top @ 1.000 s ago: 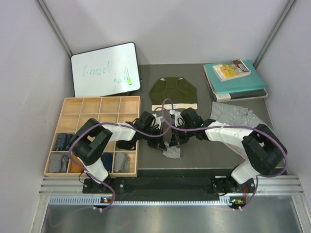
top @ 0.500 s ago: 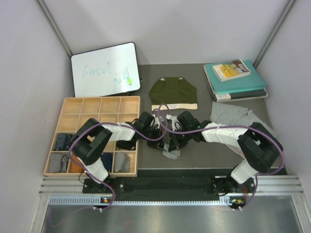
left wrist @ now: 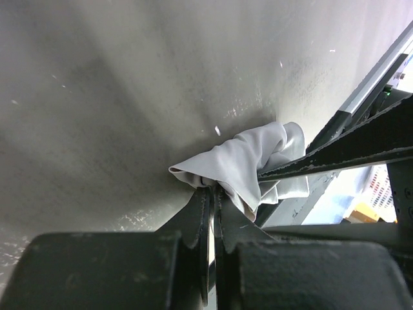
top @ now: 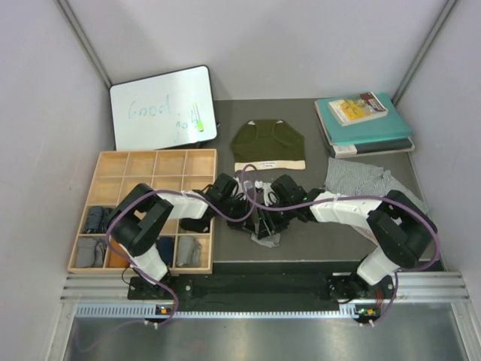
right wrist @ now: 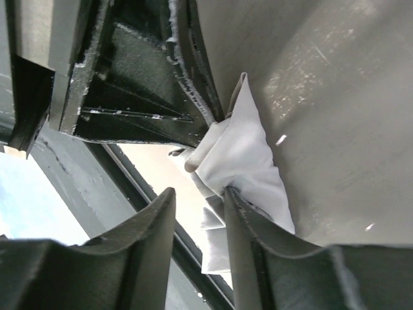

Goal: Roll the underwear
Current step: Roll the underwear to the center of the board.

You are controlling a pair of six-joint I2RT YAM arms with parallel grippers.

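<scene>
Three underwear items on table (top: pixel 323 241) | light grey underwear (left wrist: pixel 248 158): bunched, near front edge, between my two arms | left jaws: closed, pinching its corner | right jaws: slightly apart at its fold, grip cannot be told | olive green underwear (top: pixel 268 141): flat, farther back | patterned underwear (top: pixel 361 179): crumpled, right side

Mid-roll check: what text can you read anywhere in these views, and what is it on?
"Good": handwritten on the whiteboard; the scrawl beneath it is too smeared to read.
Cover of the top book: too small to read.
Waistband print on the olive underwear: too small to read.
</scene>
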